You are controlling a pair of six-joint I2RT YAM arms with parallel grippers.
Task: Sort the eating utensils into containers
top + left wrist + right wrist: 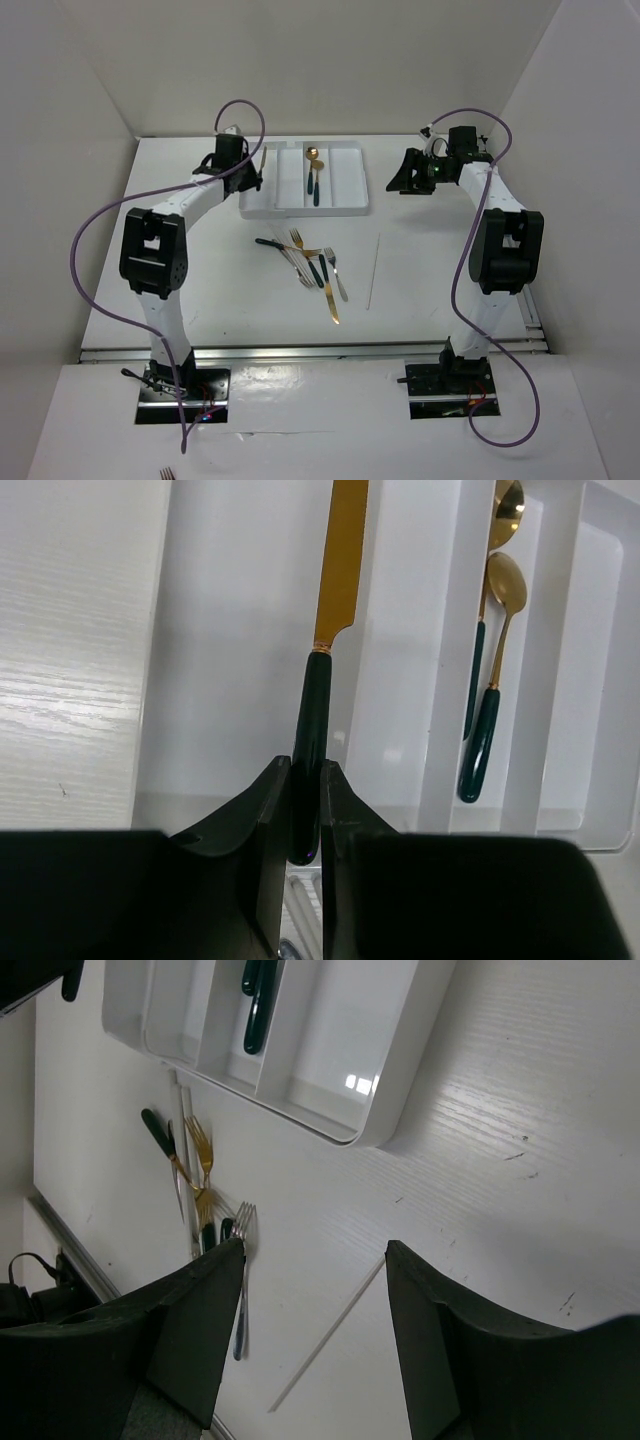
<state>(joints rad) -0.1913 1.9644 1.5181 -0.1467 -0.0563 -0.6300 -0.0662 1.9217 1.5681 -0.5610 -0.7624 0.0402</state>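
Observation:
My left gripper [250, 170] is shut on the dark teal handle of a gold knife [341, 560], near the handle's end. The knife lies along the leftmost compartment of the white tray [352, 190], blade toward the far end. Whether it touches the floor I cannot tell. Two gold spoons [487, 695] with teal handles lie in the third compartment. A pile of forks and knives [308, 264] lies on the table in front of the tray, with a thin pale stick [373, 270] to its right. My right gripper [405, 183] hangs open and empty right of the tray.
In the right wrist view a silver fork [243, 1275] and the pale stick [330, 1335] lie below the open fingers [205, 1310]; the tray's corner [385, 1110] is above. White walls enclose the table on three sides.

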